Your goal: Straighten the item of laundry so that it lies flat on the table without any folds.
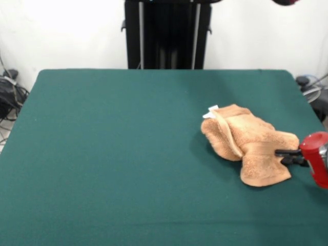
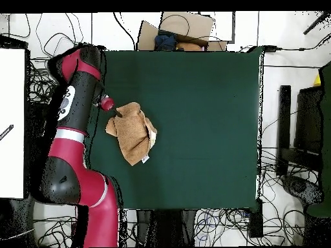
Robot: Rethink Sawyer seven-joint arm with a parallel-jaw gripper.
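On the green table, largest to smallest: red and black arm curling along the table's side edge in the overhead view, then the towel, then the gripper. Towel: orange-tan terry, bunched and folded over itself, one woven border band running across the top fold, small white tag at the edge facing the pedestal; no legible writing on it. It sits on the table close to the side edge where the arm is. Gripper's black fingertips touch the towel's edge nearest that side; cannot tell whether they're clamped on the cloth or apart.
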